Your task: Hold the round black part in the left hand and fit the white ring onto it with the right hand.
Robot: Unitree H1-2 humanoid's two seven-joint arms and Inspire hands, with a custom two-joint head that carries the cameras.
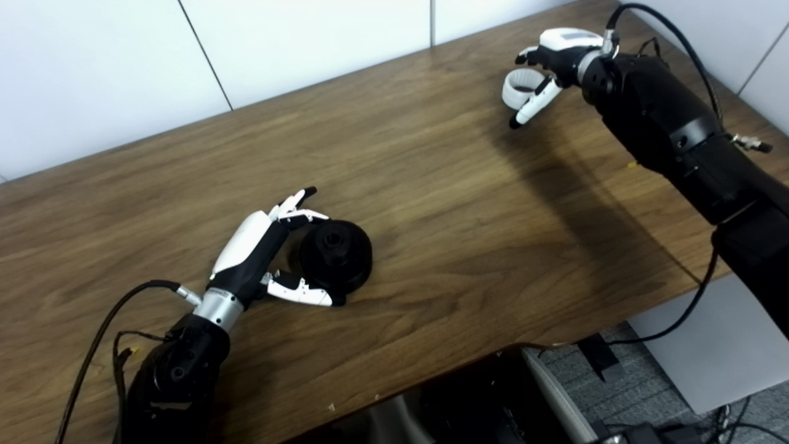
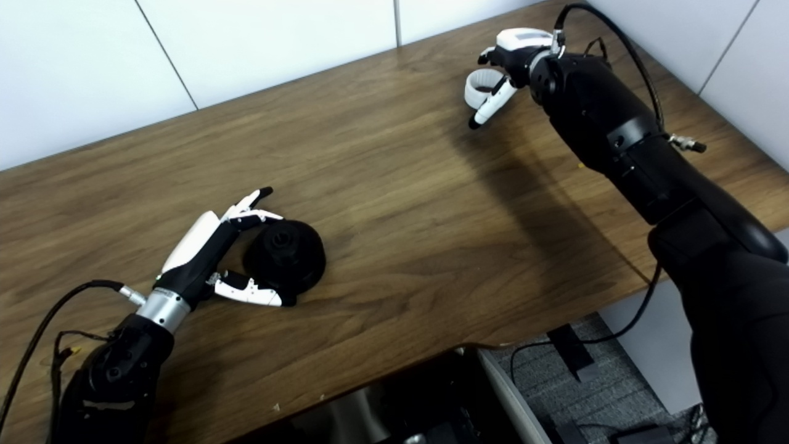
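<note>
The round black part (image 1: 336,254) rests on the wooden table (image 1: 431,203), left of centre. My left hand (image 1: 271,250) wraps its left side: curled fingers press its upper edge, the thumb lies along its lower edge, and one finger points straight out. The white ring (image 1: 516,87) sits at the far right of the table. My right hand (image 1: 545,71) reaches over it with fingers spread above and the thumb stretched down across the ring's near side. I cannot tell whether the ring is lifted off the wood.
A white panelled wall (image 1: 246,55) runs behind the table. The table's front edge (image 1: 493,345) cuts diagonally at the lower right, with grey floor, cables and a dark open bin (image 1: 468,401) below it. Cables trail from both forearms.
</note>
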